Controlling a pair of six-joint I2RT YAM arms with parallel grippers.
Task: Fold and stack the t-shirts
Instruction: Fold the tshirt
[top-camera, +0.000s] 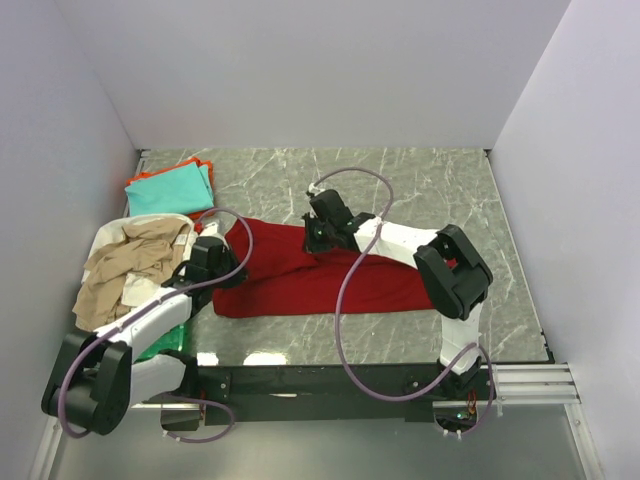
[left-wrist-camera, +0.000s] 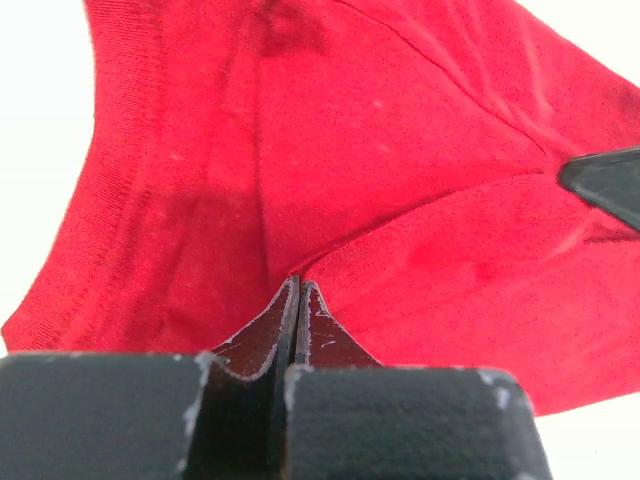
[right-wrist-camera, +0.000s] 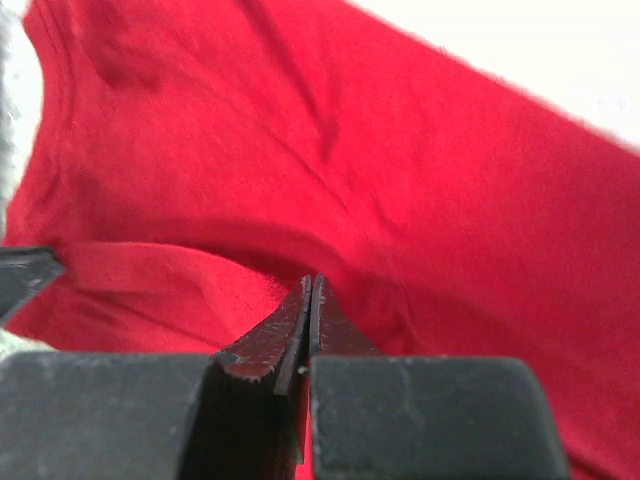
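The red shirt (top-camera: 330, 280) lies flat across the middle of the table (top-camera: 420, 190). Its long axis runs from 9 o'clock to 3 o'clock in the top view, and the 3 o'clock end sits slightly nearer the arm bases. Which end is the collar is hard to tell, because the arms cover the 9 o'clock end and part of the far edge.

At 10 o'clock a folded teal shirt (top-camera: 168, 192) lies on an orange shirt (top-camera: 203, 163), of which only an edge shows. Near 9 o'clock a beige shirt (top-camera: 125, 268) lies crumpled. The left arm hides most of the green tray (top-camera: 165, 345) at 8 o'clock.

The left gripper (left-wrist-camera: 298, 285) is at the red shirt's 9 o'clock end. Its jaws are clenched with no gap, and creases in the cloth run right into the tips, so it pinches the fabric. The right gripper (right-wrist-camera: 311, 283) is inside the far edge near 12 o'clock. Its jaws are likewise pressed together on a fold of the red cloth.

Each wrist view shows a dark shape (left-wrist-camera: 605, 185) cut off at the frame edge, and I cannot identify it.
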